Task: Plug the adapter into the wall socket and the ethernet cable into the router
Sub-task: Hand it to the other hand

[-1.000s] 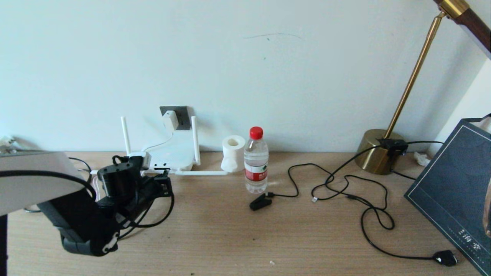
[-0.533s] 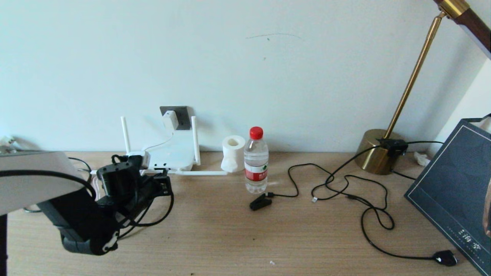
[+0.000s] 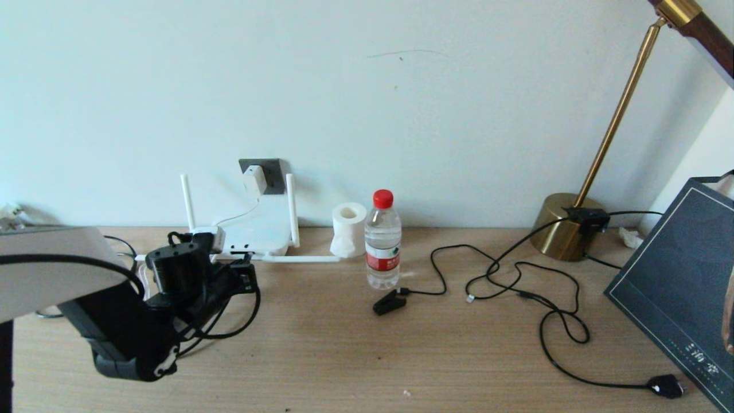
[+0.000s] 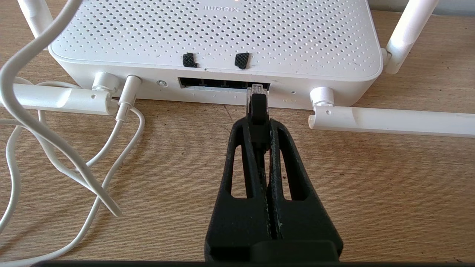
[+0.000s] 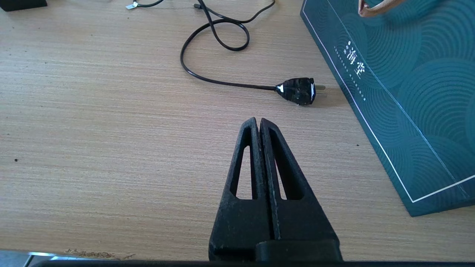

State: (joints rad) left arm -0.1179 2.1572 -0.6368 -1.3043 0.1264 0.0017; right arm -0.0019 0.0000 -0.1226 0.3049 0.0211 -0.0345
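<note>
Left gripper: fingers clamped on the ethernet cable, its clear tip at the mouth of the rightmost dark port of the router; seating depth cannot be told. Arm reaches low over the desk toward the router's port edge. Adapter: sitting in the wall socket above the router, white cord trailing down. Water bottle: upright, mid-desk. Right gripper: fingers pressed together, empty, hovering near a black plug; arm hidden in the head view.
</note>
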